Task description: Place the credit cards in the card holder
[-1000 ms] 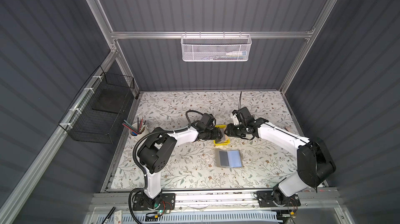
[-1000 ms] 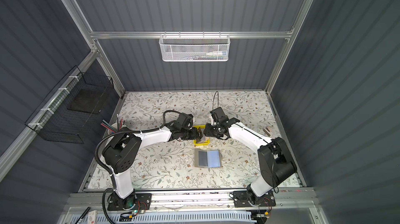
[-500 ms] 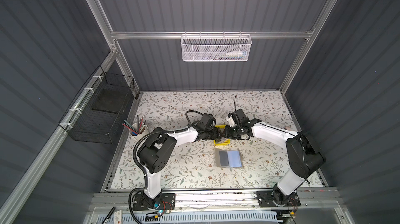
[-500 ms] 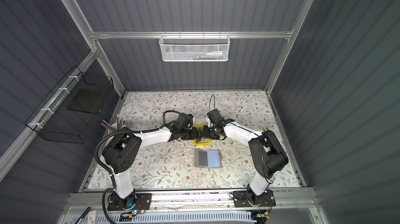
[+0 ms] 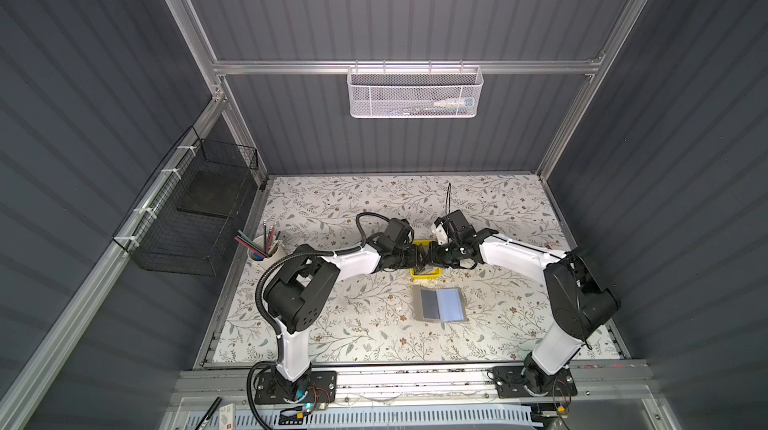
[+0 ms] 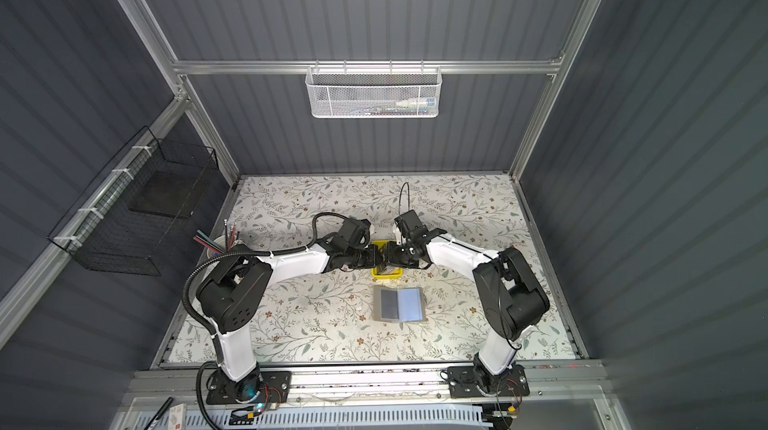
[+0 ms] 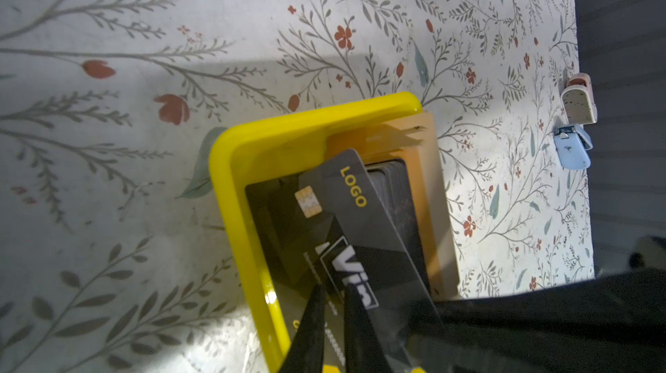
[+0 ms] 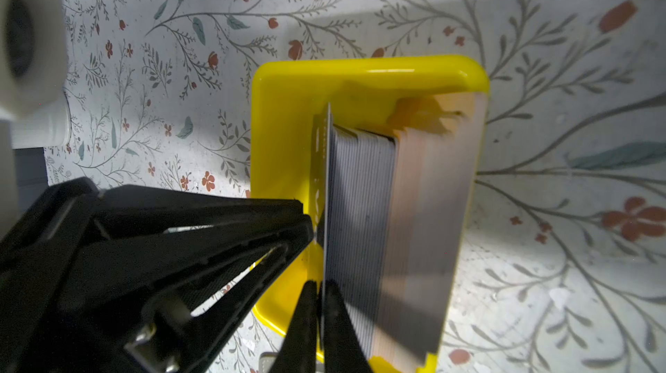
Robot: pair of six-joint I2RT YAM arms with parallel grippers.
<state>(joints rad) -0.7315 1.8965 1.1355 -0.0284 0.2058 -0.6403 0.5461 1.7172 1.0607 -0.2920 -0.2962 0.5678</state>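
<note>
Only in both top views: card holder [image 5: 441, 303]

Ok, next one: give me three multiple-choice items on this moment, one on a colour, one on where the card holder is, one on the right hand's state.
1. What colour is the tray holding the credit cards?
A. Yellow
B. Red
C. White

2. Where is the card holder?
A. Inside the tray
B. Flat on the table, on the tray's near side, toward the arm bases
C. Hanging over the table's edge

3. What is the right hand doing?
A. Open over the bare table
B. Gripping the card holder
C. Shut on one card standing in the tray

Answers:
1 A: both wrist views show its yellow rim.
2 B: both top views show it lying open below the tray.
3 C: the right wrist view shows its fingers pinching a card's edge.
</note>
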